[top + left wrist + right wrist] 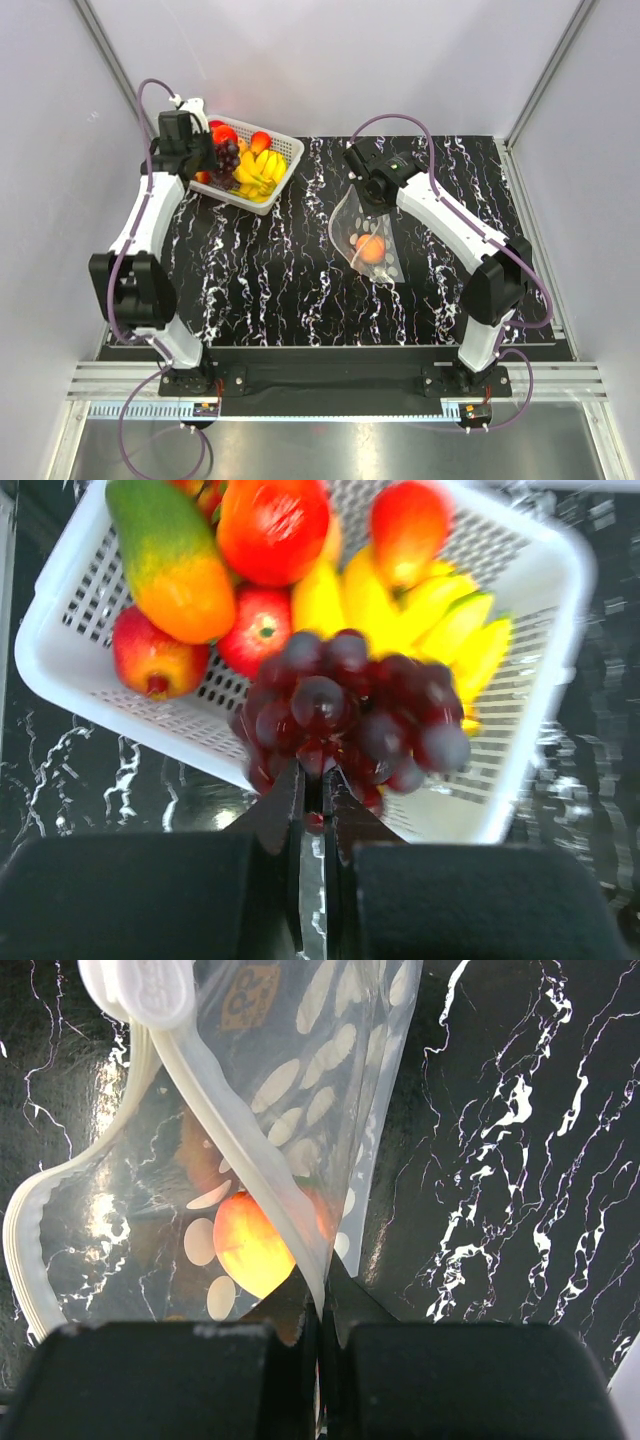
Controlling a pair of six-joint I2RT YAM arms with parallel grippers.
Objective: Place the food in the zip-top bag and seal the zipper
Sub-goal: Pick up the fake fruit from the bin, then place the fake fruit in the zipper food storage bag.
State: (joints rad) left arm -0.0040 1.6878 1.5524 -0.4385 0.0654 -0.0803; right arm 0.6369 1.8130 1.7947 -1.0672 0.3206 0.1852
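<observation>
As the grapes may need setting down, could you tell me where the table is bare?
Bare table lies between the basket and the zip-top bag, down to the near edge. Crowded: the far-left corner, where the left end effector holds the grape bunch over the basket, and where the right end effector pinches the bag.

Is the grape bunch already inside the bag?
No: the grape bunch is pinched in the left fingers over the white basket, not in the bag.

Bright, even light; left wrist view blurred; glare on zip-top bag [100, 1210].
</observation>
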